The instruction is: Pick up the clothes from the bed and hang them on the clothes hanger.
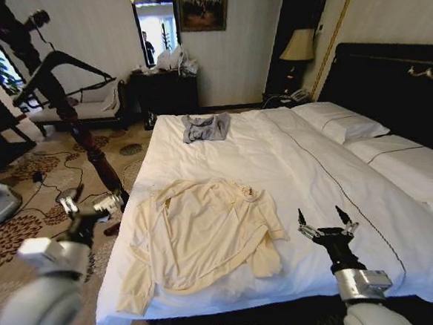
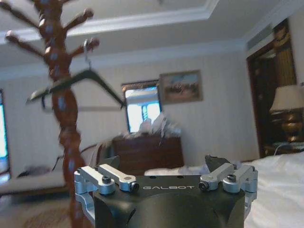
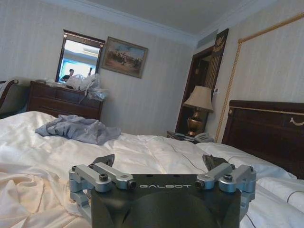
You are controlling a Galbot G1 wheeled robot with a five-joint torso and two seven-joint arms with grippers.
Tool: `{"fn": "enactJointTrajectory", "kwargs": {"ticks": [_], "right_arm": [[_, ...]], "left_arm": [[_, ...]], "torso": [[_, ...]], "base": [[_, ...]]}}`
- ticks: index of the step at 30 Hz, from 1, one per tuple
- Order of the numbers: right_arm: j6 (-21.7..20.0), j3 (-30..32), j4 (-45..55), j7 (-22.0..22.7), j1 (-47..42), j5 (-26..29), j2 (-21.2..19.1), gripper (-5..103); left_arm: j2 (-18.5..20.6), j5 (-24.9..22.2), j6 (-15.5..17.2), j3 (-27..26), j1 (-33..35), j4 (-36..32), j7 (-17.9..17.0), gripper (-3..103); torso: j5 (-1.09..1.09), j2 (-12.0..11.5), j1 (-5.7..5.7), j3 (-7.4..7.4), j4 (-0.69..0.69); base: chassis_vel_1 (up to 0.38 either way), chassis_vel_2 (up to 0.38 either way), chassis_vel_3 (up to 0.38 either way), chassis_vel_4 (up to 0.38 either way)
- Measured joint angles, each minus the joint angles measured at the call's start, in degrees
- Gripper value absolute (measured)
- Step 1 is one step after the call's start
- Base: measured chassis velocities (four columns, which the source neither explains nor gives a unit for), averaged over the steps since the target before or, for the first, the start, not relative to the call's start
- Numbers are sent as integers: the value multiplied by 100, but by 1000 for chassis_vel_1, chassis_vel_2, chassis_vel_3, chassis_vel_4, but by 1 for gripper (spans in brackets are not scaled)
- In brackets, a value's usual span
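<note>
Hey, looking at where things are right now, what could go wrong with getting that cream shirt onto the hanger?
1. The clothes lie spread flat on the bed; the open right gripper might pinch the sheet too.
2. One sleeve hangs over the bed's edge, so the thin fabric may slip or drag when lifted.
3. The clothes hanger hangs on a coat stand beside the left gripper, which could bump it.

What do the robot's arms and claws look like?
The left gripper and the right gripper each have two thin black pointed fingers on silver metal links with black screws. The black wrist block says GALBOT in grey letters. The arms are fat, rounded, white-grey tubes.
</note>
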Motion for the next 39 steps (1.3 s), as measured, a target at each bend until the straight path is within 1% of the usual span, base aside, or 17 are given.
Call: {"fn": "enactJointTrajectory", "kwargs": {"ticks": [1, 4, 6, 7, 9, 12, 13, 14, 15, 17, 18, 20, 22, 23, 31, 33, 39], "right_arm": [[0, 0, 0, 0, 0, 0, 0, 100], [-3, -14, 28, 10, -40, -40, 30, 100], [-5, 6, 59, 17, -81, -49, 49, 100], [-5, 6, 59, 17, -81, -49, 49, 100], [-6, 39, 75, 26, -105, -50, 58, 100], [-5, 70, 76, 42, -118, -49, 63, 100], [-5, 70, 76, 42, -118, -49, 63, 100], [-4, 73, 73, 52, -114, -48, 69, 100], [-4, 73, 71, 60, -104, -46, 76, 100], [-4, 59, 63, 74, -83, -45, 83, 100], [-4, 59, 63, 74, -83, -45, 83, 100], [-5, 16, 50, 83, -55, -45, 81, 100], [-5, -17, 27, 87, -36, -47, 74, 100], [-5, -17, 27, 87, -36, -47, 74, 100], [52, -239, -113, 102, 36, -67, -61, 100], [37, -271, -149, 111, 79, -37, -112, 100], [28, -283, -145, 117, 89, -9, -138, 100]], "left_arm": [[0, 0, 0, 0, 0, 0, 0, 100], [599, -835, 80, -406, -358, 363, 305, 100], [1006, -1301, 135, -449, -719, 763, 421, 100], [1006, -1301, 135, -449, -719, 763, 421, 100], [1343, -1693, 155, -424, -1086, 1179, 538, 100], [1820, -2294, 255, -191, -1779, 1760, 697, 102], [1820, -2294, 255, -191, -1779, 1760, 697, 102], [1996, -2477, 302, 23, -2170, 2002, 740, 97], [2150, -2605, 342, 272, -2516, 2194, 777, 99], [2492, -2775, 377, 759, -3196, 2637, 851, 100], [2492, -2775, 377, 759, -3196, 2637, 851, 100], [2876, -2869, 370, 1009, -3588, 3040, 985, 100], [3199, -2914, 383, 1064, -3696, 3330, 1111, 100], [3199, -2914, 383, 1064, -3696, 3330, 1111, 100], [4143, -3431, 519, 1102, -3894, 4320, 1339, 101], [4262, -3489, 511, 1457, -4186, 4604, 1368, 96], [4312, -3364, 412, 1753, -4260, 4949, 1407, 100]], "torso": [[0, 0, 0, 0, 0], [0, 0, 0, 0, 2], [-1, 0, 0, 0, -1], [-1, 0, 0, 0, -1], [-1, 0, 0, 1, -1], [0, 0, 0, 1, 1], [0, 0, 0, 1, 1], [0, 0, 0, 0, 0], [0, 0, 0, 0, 0], [-2, -1, 1, 1, -2], [-2, -1, 1, 1, -2], [1, -1, 1, 1, -2], [1, -1, 1, 1, 3], [1, -1, 1, 1, 3], [3, 0, 0, 0, 0], [2, -1, -1, 0, 1], [-1, 0, 0, 0, 1]], "base": [[0, 0, 0, 0], [0, 0, 0, 0], [0, 0, 0, 0], [0, 0, 0, 0], [0, 0, 0, 0], [0, 0, 0, 0], [0, 0, 0, 0], [0, 0, 0, 0], [0, 0, 0, 0], [0, 0, 0, 0], [0, 0, 0, 0], [0, 0, 0, 0], [0, 0, 0, 0], [0, 0, 0, 0], [0, 0, 0, 0], [0, 0, 0, 0], [0, 0, 0, 0]]}}
